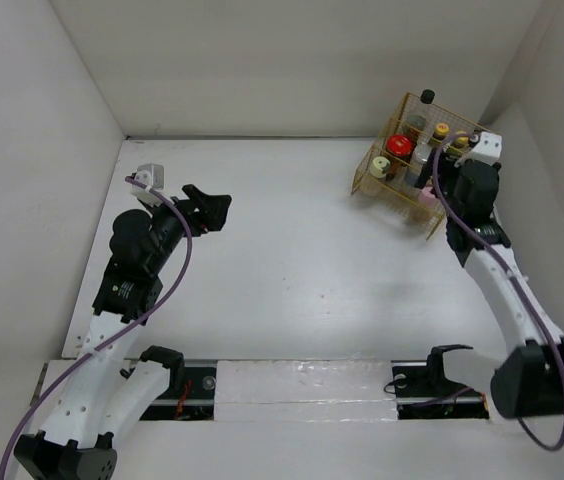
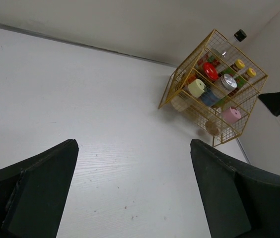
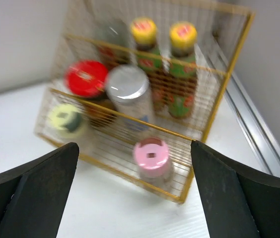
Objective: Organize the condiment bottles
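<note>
The condiment bottles stand together inside a yellow wire basket (image 1: pixel 367 172) at the back right. In the right wrist view I see a red cap (image 3: pixel 85 78), a silver cap (image 3: pixel 126 83), two yellow caps (image 3: pixel 144 27), a cream cap (image 3: pixel 66 118) and a pink cap (image 3: pixel 151 154). A black cap (image 1: pixel 428 97) sticks up at the basket's far corner. My right gripper (image 3: pixel 134 148) hangs open just in front of the basket, above the pink-capped jar, holding nothing. My left gripper (image 1: pixel 214 212) is open and empty over the bare table (image 2: pixel 130 129) at the left, far from the basket (image 2: pixel 179 82).
White walls close in the table on the left, back and right; the basket sits close to the right wall. A metal rail with two black clamps (image 1: pixel 162 360) (image 1: pixel 442 358) runs along the near edge between the arm bases.
</note>
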Tool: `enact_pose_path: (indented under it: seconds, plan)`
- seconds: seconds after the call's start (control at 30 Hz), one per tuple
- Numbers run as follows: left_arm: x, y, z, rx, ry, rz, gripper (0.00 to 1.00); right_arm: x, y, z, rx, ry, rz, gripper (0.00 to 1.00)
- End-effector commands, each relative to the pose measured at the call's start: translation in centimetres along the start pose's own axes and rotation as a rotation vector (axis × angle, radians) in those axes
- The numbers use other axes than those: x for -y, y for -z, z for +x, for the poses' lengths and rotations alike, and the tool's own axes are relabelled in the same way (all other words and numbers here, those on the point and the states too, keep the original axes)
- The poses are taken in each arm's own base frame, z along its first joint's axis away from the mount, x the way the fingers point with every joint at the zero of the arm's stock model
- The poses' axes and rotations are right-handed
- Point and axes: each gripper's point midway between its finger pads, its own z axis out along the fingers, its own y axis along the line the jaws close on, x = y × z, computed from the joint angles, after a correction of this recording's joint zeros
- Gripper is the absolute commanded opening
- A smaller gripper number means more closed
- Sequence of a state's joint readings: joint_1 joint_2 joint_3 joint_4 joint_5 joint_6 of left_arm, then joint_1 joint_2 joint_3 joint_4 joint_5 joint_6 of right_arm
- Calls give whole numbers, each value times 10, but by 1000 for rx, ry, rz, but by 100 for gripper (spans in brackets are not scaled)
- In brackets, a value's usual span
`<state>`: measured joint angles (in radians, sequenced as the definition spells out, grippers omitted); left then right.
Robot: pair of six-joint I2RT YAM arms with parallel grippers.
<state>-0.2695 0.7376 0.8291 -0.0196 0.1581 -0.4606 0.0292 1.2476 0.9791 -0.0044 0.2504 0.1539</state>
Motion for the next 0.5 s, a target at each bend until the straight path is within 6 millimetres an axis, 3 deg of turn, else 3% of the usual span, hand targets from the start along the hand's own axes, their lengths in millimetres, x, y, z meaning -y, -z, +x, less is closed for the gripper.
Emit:
enact_pose_path:
  seconds: [0.0,0.13,0.2,0.27,0.3,0.4,0.47]
  plan:
    - [12,2,-13,37,-19,43,93,-20,60,-77,296,-56,-94,100]
    - [14,2,-12,32,-11,52,96,-64,120,-117,496,-76,-357,100]
    - [15,2,-11,27,-11,60,96,-99,142,-117,518,-35,-543,100]
    - [15,2,-11,27,-11,60,98,-118,163,-126,551,2,-642,100]
    - [15,2,-11,27,-11,60,98,-140,175,-121,543,32,-743,100]
    - [18,5,-16,45,-4,71,98,-180,190,-105,495,102,-921,100]
    - [18,5,-16,45,-4,71,98,-217,201,-79,428,136,-1062,100]
